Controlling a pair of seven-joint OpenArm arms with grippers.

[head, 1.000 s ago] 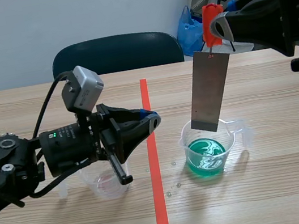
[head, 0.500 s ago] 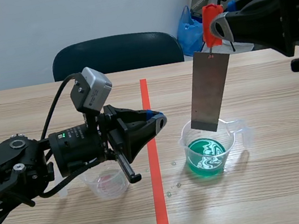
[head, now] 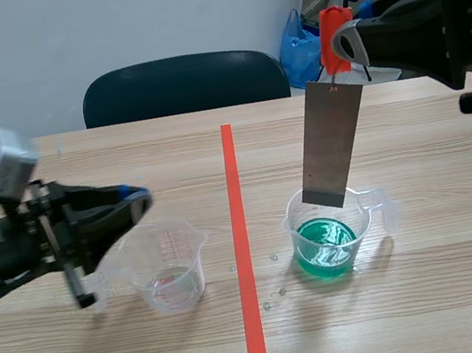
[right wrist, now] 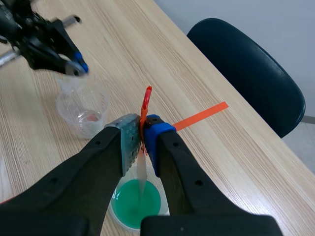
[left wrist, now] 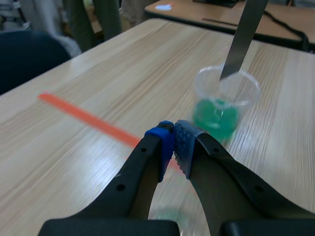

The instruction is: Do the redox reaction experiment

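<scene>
The metal strip (head: 332, 144) hangs straight down from an orange clip (head: 334, 33), and the right gripper (right wrist: 141, 140) pinches that clip between its two pads. The strip's lower edge is level with the rim of the cup of green liquid (head: 359, 221). It looks clear of the liquid, though I cannot tell whether it touches the rim.

The strip looks thin, stiff and light, so it probably swings on the clip at any jolt, and once wet it is likely slippery. The clip at the strip's 12 o'clock end seems the right place to hold it, since that keeps the pads dry.

The cup is thin clear plastic and probably tips easily if the strip knocks its wall.

An empty cup (head: 167, 260) stands at 9 o'clock from the green one, across the red tape line (head: 240, 230). The left gripper (left wrist: 173, 140) hovers at 10 o'clock from the empty cup, pads pressed together on nothing.
</scene>
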